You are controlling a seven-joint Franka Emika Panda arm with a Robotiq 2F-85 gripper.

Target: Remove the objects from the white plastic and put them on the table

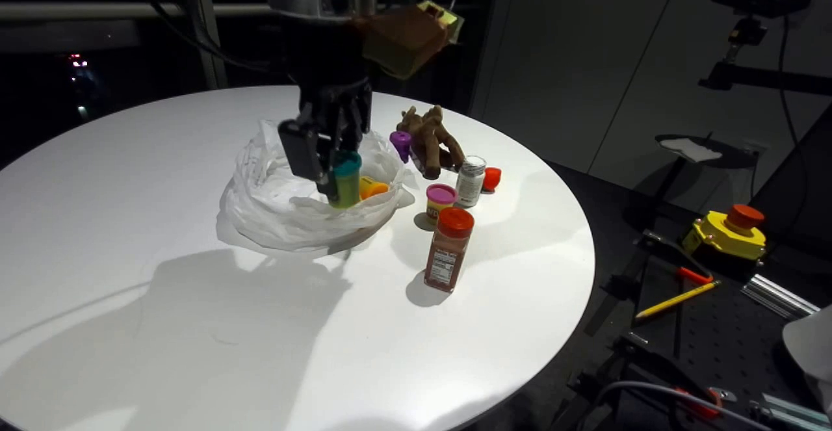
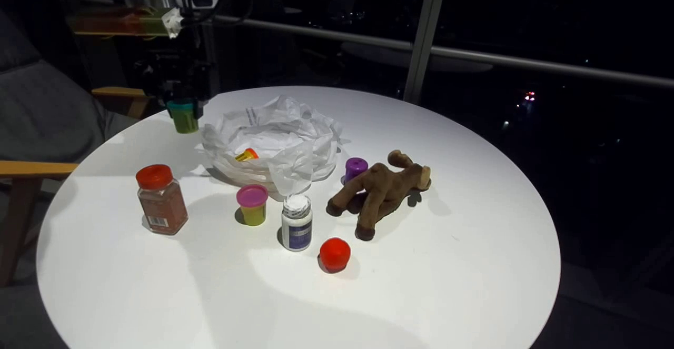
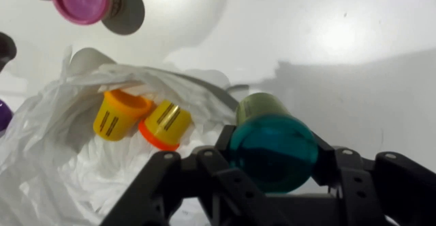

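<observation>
Two tapered, orange-trimmed yellow plastic tubs (image 3: 167,125) lie toward nine o'clock in the wrist view, inside the wrinkled white plastic bag (image 3: 30,147); toward four, the black two-fingered gripper (image 3: 273,147) grasps a yellow-green, teal-lidded plastic tub (image 3: 272,139). In an exterior view, a brown plush animal (image 2: 383,186) lies at two o'clock on the round white table (image 2: 447,280).

– Can you reach into the bag (image 2: 295,167)?
– Yes, from the top, but its sides stick up, and two yellow pots (image 3: 112,120) lie inside near one edge
– What's in the way outside it?
– The purple pot (image 2: 356,166), just beside the bag, then the brown animal (image 2: 387,187); the pink-lidded pot (image 2: 253,207) stands near it, and the gripper (image 3: 274,147) with a teal-lidded pot (image 2: 184,119) hangs by its rim
– Where's room?
– On the bag's side away from the animal, lots of open table (image 1: 130,177)
</observation>
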